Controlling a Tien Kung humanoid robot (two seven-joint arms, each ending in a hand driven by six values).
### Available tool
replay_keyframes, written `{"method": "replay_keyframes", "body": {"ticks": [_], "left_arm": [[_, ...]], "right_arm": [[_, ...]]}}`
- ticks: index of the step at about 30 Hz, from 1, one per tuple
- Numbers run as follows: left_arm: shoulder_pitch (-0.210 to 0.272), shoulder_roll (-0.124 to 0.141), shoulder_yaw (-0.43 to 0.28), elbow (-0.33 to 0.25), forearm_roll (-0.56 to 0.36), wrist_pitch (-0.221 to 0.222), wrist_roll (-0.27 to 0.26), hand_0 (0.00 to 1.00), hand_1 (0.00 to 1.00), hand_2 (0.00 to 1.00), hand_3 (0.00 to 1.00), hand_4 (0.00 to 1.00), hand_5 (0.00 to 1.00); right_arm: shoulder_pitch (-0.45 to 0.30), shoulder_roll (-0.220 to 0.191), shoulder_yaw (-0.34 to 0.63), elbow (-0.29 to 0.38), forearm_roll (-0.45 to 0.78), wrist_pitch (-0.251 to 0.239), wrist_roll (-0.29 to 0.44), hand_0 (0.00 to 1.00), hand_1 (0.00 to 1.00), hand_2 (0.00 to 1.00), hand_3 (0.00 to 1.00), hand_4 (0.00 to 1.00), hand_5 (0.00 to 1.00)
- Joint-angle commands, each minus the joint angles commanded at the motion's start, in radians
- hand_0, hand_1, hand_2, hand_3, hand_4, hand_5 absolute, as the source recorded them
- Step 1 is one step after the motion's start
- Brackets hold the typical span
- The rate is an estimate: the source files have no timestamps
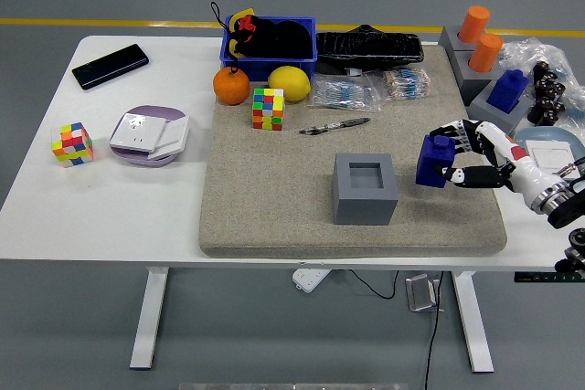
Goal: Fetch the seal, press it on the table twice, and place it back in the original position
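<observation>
The right hand [468, 160] comes in from the table's right edge with its fingers [454, 131] curled around the blue seal [435, 160], thumb in front and the other fingers behind, so the seal is clamped in its grasp. The seal sits low over the beige mat [274, 198], near the mat's right edge and towards its front; whether its base presses on the mat or hangs just above it cannot be told. To its left, well apart from the hand, stands the grey holder [365, 188], its square socket open at the top, near the mat's front edge.

Along the mat's back edge lie an orange [231, 86], a lemon [289, 83] and a coloured cube [268, 109], with a pen [334, 125] further towards the middle. A blue bin [271, 45] holding dark things stands at the table's back edge, and a black bag [368, 46] lies beside it to the right. At the table's back right corner, grey blocks carry two orange cylinders [479, 37] and a second blue seal [507, 89].

On the bare white table [101, 198] to the left of the mat are a black phone [110, 66] near the back left corner, a second cube [72, 143] by the left edge, and a round white and lilac device [149, 134] beside it.
</observation>
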Motion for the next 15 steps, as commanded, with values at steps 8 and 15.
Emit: {"method": "replay_keyframes", "body": {"ticks": [8, 15], "left_arm": [[0.003, -0.002, 0.000, 0.000, 0.001, -0.002, 0.000, 0.741, 0.697, 0.681, 0.745, 0.678, 0.307], [0.003, -0.002, -0.003, -0.001, 0.003, -0.002, -0.001, 0.741, 0.697, 0.681, 0.746, 0.678, 0.307]], "right_arm": [[-0.011, 0.017, -0.023, -0.045, -0.004, -0.015, 0.027, 0.569, 0.456, 0.462, 0.446, 0.727, 0.002], [-0.017, 0.020, -0.041, -0.058, -0.007, -0.016, 0.035, 0.568, 0.455, 0.460, 0.444, 0.727, 0.002]]}}
